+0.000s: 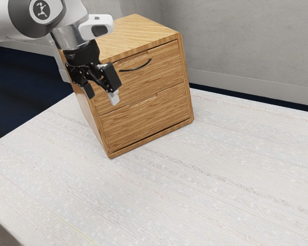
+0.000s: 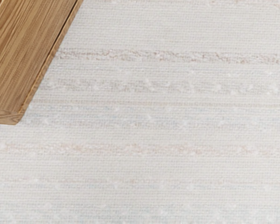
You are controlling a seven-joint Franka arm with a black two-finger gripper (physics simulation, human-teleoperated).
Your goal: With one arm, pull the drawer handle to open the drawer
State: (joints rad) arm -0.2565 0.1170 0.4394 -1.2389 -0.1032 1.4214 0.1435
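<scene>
1. Exterior view, far left: the arm (image 1: 36,15) comes in from the upper left corner. Its white-and-grey links lead down to the black hand.
2. The gripper (image 1: 101,95) hangs in front of the cabinet's face, near the cabinet's edge on the exterior view's left. The fingers (image 1: 89,91) are released: they stand spread apart with nothing between them. The finger on the exterior view's right has a pale pad at its tip.
3. The cabinet (image 1: 138,31) is a light wooden box that sits on the table, directly behind the fingers. Its face is turned toward the exterior view's lower right.
4. The upper drawer (image 1: 159,72) lies behind the fingers and extends to the exterior view's right of them. As far as can be read, its front sits level with the cabinet's frame, so it is recorded as closed.
5. The drawer handle (image 1: 135,65) is a thin, dark, curved bar on the upper drawer. It is near the fingers, to the exterior view's right of them and slightly higher. The handle and fingers are apart, with no contact.
6. The lower drawer (image 1: 143,118) is below the fingertips. It also appears closed.
7. The table (image 1: 195,179) has a pale, woven-looking surface. It spreads below the fingers and away to the exterior view's right.
8. Wrist view: one wooden corner of the cabinet (image 2: 18,56) rests on the pale table (image 2: 168,140), which lies beneath the hand.
</scene>
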